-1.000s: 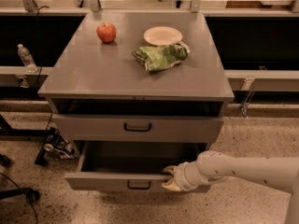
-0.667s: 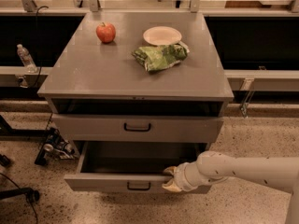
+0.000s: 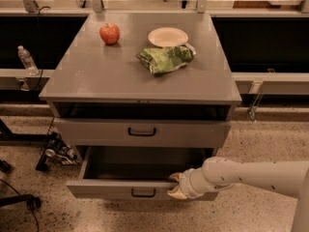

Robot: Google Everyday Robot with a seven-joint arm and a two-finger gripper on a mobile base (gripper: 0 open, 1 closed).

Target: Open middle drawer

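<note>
The middle drawer (image 3: 116,188) is a grey metal tray pulled out from the cabinet, with its dark inside showing empty. Its flat front carries a small black loop handle (image 3: 143,193) at centre. My gripper (image 3: 176,186), on a white arm coming in from the right, sits at the drawer's front rim just right of the handle, touching the front panel. The drawer above it (image 3: 96,132) is closed and has its own black handle (image 3: 142,132).
On the grey cabinet top (image 3: 96,76) lie a red apple (image 3: 110,33), a white plate (image 3: 168,36) and a green chip bag (image 3: 166,58). A water bottle (image 3: 26,59) stands on the left ledge. Cables and a caster base (image 3: 53,153) lie on the floor at left.
</note>
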